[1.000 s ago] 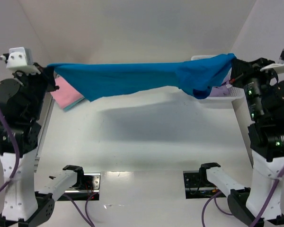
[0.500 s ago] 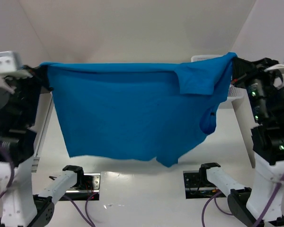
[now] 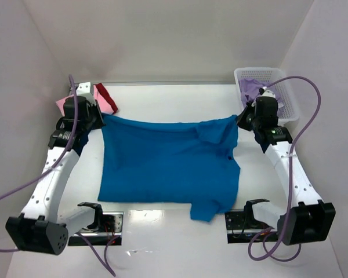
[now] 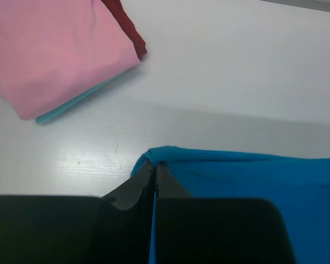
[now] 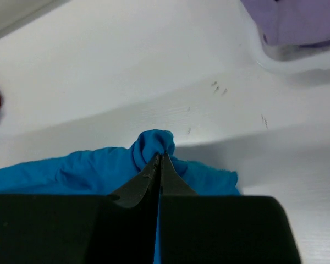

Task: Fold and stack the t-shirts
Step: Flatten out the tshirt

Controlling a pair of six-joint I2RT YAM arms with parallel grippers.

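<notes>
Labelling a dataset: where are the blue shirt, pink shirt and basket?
blue shirt (image 3: 162, 168), top external view, middle of its spread body.
pink shirt (image 4: 55, 49), left wrist view, top face.
white mesh basket (image 3: 258, 69), top external view, far rim.

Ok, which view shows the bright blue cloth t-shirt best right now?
Top external: the whole bright blue cloth t-shirt lies spread out there. Each wrist view shows only one pinched corner, held by the left gripper or the right gripper.

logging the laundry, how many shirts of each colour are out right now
blue shirt: 1
pink shirt: 1
red shirt: 1
lavender shirt: 1
total: 4, plus a teal edge under the pink shirt, maybe a fifth
</notes>
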